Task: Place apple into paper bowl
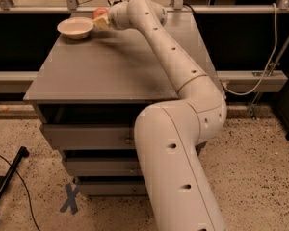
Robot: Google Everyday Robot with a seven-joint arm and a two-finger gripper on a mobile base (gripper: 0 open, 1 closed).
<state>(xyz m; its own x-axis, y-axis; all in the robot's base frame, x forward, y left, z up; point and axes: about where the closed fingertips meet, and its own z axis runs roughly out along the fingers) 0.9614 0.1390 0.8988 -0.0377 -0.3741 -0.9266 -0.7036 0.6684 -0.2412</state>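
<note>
The off-white paper bowl (76,28) stands at the far left corner of the grey table (106,66), and nothing shows inside it. The red apple (99,12) shows just right of the bowl, partly hidden behind the gripper's pale fingers (102,22). My gripper (101,18) is at the end of the long white arm, shut on the apple. It holds the apple a little above the table, close to the bowl's right rim.
The white arm (173,61) crosses the table's right side from the base in front. Drawers (86,136) sit under the table. A railing and dark gap lie behind it. A black stand leg (9,177) and a cable lie on the floor at left.
</note>
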